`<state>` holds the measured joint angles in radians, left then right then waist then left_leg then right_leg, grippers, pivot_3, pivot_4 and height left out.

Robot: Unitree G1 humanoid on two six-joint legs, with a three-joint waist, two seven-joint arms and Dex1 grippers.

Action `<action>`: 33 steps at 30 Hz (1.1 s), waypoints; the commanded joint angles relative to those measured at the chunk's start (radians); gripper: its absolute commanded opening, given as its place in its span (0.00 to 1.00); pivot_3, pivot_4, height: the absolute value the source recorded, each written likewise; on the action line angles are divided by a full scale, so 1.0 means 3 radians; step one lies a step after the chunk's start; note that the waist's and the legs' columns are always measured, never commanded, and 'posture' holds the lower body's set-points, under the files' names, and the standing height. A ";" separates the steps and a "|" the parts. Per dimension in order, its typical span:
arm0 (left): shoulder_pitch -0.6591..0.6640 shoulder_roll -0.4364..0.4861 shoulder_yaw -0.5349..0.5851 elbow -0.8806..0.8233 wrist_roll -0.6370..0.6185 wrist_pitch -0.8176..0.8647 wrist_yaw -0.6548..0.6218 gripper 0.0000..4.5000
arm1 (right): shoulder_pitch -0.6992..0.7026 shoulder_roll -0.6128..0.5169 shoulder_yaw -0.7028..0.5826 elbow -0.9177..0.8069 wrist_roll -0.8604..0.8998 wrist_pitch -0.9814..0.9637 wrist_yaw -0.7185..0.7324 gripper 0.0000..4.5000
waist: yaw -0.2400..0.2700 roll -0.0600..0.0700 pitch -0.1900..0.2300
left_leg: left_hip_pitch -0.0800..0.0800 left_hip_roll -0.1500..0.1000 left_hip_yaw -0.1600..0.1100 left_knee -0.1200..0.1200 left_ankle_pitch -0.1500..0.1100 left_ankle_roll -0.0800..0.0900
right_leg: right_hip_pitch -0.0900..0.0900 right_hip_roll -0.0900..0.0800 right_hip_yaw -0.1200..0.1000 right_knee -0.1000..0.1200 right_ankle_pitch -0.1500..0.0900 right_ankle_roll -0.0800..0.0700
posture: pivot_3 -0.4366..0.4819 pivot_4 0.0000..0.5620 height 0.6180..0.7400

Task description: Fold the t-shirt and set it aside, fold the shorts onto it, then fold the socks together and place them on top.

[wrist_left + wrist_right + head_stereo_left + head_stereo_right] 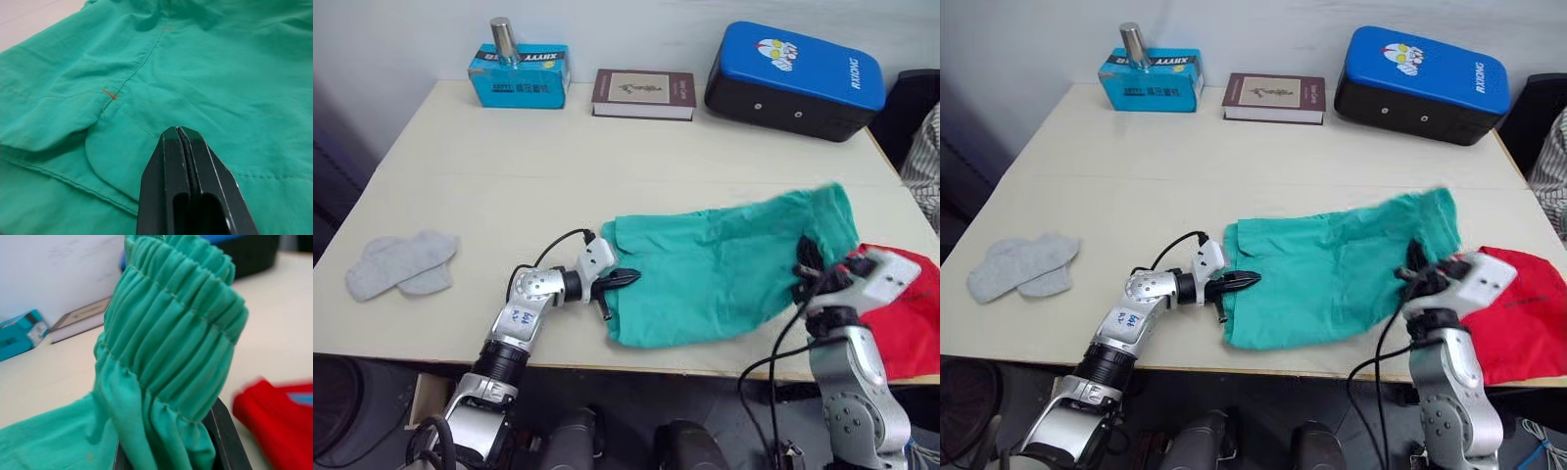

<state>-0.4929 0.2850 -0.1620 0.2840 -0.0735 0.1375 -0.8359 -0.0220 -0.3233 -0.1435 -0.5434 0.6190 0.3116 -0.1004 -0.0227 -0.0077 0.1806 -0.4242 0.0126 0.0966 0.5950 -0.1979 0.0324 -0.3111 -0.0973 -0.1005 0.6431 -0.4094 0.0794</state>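
Teal shorts [729,262] lay mid-table, waistband pinched in my right gripper [166,440]. My left gripper [182,139] rested closed, empty, at their nine-o'clock edge.

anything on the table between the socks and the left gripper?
Nothing: bare tabletop runs from the socks to the left gripper, which sits at the edge of the shorts. Clear in both eye views.

The blue case [800,67] reads, seemingly, "RAXIONG".
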 commanded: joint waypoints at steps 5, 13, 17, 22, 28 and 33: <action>0.0079 0.0029 0.0047 -0.0149 -0.0009 0.0074 0.0208 0.00 | -0.0532 -0.0009 0.1035 -0.0034 -0.0834 0.0777 -0.0016 0.00 | -0.0005 -0.0002 0.0001 | 0.0001 0.0004 -0.0004 -0.0004 0.0011 -0.0017 | -0.0010 0.0003 -0.0002 0.0018 -0.0003 -0.0005 | 0.48 0.27 1.00; 0.0343 0.0247 0.0149 -0.0462 -0.0085 0.0220 0.0226 0.00 | -0.0717 0.0527 0.1519 0.0379 -0.0825 0.1219 0.0332 0.09 | -0.0025 -0.0008 0.0004 | 0.0002 0.0004 -0.0003 -0.0007 0.0011 -0.0020 | -0.0020 0.0002 -0.0001 0.0037 -0.0003 -0.0005 | 0.48 0.27 1.00; 0.0490 0.0341 0.0252 -0.0718 -0.0225 0.0280 0.0195 0.00 | -0.0804 0.0396 0.1377 0.0372 -0.0566 0.1419 0.0853 0.33 | -0.0017 -0.0009 0.0005 | -0.0002 0.0004 -0.0002 -0.0008 0.0012 -0.0022 | -0.0030 0.0001 0.0001 0.0045 -0.0002 -0.0005 | 0.48 0.27 1.00; 0.0625 0.0655 0.0535 -0.0877 -0.0566 0.0318 -0.0124 0.00 | -0.0819 -0.0103 0.1103 0.0050 0.0233 0.1727 0.1912 0.71 | -0.0022 -0.0012 0.0007 | -0.0005 0.0004 -0.0002 -0.0009 0.0001 -0.0003 | -0.0034 0.0001 0.0000 0.0044 -0.0002 -0.0006 | 0.48 0.27 1.00; 0.0605 0.1165 0.1055 -0.0920 -0.1268 0.0745 -0.0662 0.00 | -0.0890 -0.0679 0.0352 0.0168 0.1205 0.1822 0.2895 0.71 | -0.0017 -0.0035 0.0028 | -0.0007 0.0005 -0.0005 -0.0010 -0.0001 0.0000 | -0.0034 0.0000 -0.0003 0.0039 -0.0002 -0.0007 | 0.48 0.27 1.00; 0.0118 0.1057 0.0901 -0.1219 -0.1766 0.1341 -0.0750 0.00 | -0.1067 -0.0862 0.0488 0.1036 0.0158 0.0759 0.3206 0.50 | 0.0035 -0.0044 0.0036 | -0.0012 0.0003 -0.0004 -0.0007 0.0000 0.0003 | -0.0032 -0.0005 -0.0004 0.0030 -0.0001 -0.0008 | 0.48 0.27 1.00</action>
<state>-0.4220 0.6211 0.1400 -0.0242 -0.5578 0.5096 -1.0514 -0.3397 -0.5683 -0.0239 -0.2950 0.7864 0.6751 0.8211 -0.0121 -0.0210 0.1915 -0.4278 0.0124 0.0956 0.5936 -0.1976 0.0335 -0.3204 -0.0988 -0.1015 0.6517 -0.4097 0.0770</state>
